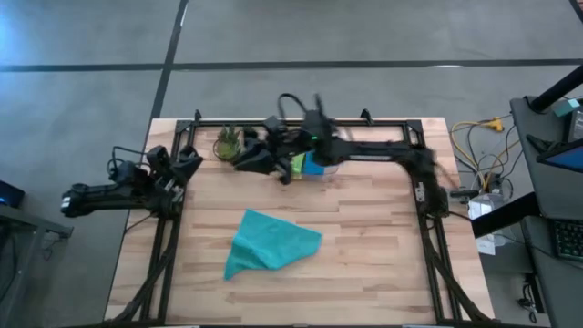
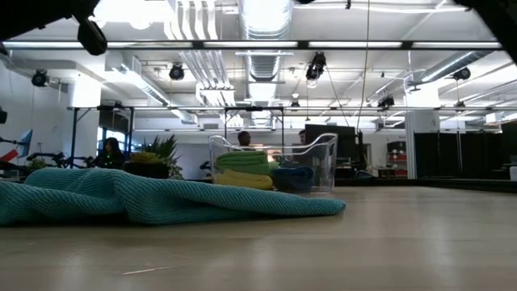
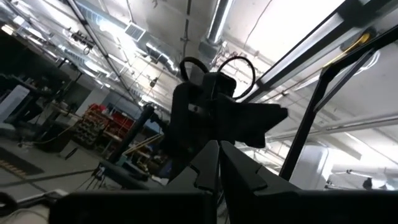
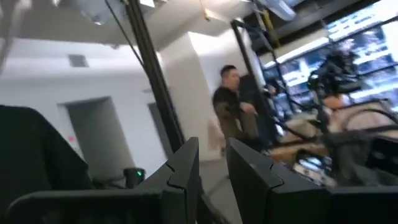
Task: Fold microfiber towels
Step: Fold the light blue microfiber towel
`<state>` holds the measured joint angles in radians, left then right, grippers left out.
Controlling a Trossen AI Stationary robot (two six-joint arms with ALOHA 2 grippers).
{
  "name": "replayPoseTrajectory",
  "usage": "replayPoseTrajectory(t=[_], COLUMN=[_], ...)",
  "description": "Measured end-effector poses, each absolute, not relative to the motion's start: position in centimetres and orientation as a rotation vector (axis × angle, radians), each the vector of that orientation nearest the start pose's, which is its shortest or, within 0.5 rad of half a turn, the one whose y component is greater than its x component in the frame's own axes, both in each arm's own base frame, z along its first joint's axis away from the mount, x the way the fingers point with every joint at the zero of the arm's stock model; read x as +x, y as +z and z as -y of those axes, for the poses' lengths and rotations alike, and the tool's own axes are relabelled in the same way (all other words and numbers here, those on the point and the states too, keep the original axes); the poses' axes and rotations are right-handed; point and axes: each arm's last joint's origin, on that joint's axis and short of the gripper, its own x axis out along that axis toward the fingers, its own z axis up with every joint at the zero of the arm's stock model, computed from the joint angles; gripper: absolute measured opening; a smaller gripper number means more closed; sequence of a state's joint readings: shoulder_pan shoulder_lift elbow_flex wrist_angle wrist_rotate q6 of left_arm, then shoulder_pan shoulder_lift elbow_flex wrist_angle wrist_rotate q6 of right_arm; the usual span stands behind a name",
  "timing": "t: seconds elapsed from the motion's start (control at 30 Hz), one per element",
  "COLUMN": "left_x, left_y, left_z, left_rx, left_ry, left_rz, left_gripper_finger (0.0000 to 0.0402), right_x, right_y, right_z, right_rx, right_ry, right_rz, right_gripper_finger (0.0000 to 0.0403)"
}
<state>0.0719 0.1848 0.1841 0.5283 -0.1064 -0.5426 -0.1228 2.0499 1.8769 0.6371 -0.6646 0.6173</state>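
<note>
Teal towel (image 1: 271, 242) is lying crumpled mid-counter (image 1: 364, 255); left gripper (image 1: 189, 162) (fingers closed) is waiting at left, right gripper's (image 1: 246, 155) fingers standing slightly apart, empty, near bin (image 1: 314, 165).

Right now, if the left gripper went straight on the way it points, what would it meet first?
Probably the right arm, which sits dead ahead of the shut left gripper in the left wrist view. Depth is unclear, so the gripper might pass beneath it.
</note>
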Motion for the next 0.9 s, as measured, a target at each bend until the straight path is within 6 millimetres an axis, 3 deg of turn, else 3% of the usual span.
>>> replayPoseTrajectory(t=[0.17,0.33,0.47,0.6,0.73,0.9], left_x=[9.5,10.1,10.9,12.3,13.7,15.6], left_y=[25.8,25.6,24.8,23.0,20.9,19.7], left_z=[-1.0,-1.0,-0.9,-0.6,-0.5,-0.5], left_rx=[-0.540,-0.573,-0.608,-0.670,-0.737,-0.605], left_ry=[0.037,0.039,-0.011,-0.057,0.006,-0.005], left_rz=[0.526,0.497,0.396,0.111,-0.253,-0.433], left_gripper_finger=[0.0000,0.0000,0.0000,0.0000,0.0000,0.0000], right_x=[40.6,33.3,29.3,26.6,25.2,24.1], right_y=[37.6,35.7,32.1,29.4,27.1,26.3], right_z=[3.4,1.4,-1.3,-3.7,-4.7,-4.6], right_rx=[0.428,0.440,0.434,0.444,0.503,0.568], right_ry=[0.486,0.312,0.178,0.095,0.000,-0.071], right_rz=[0.139,-0.021,-0.254,-0.356,-0.401,-0.388], right_gripper_finger=[0.0077,0.0077,0.0077,0.0077,0.0077,0.0077])
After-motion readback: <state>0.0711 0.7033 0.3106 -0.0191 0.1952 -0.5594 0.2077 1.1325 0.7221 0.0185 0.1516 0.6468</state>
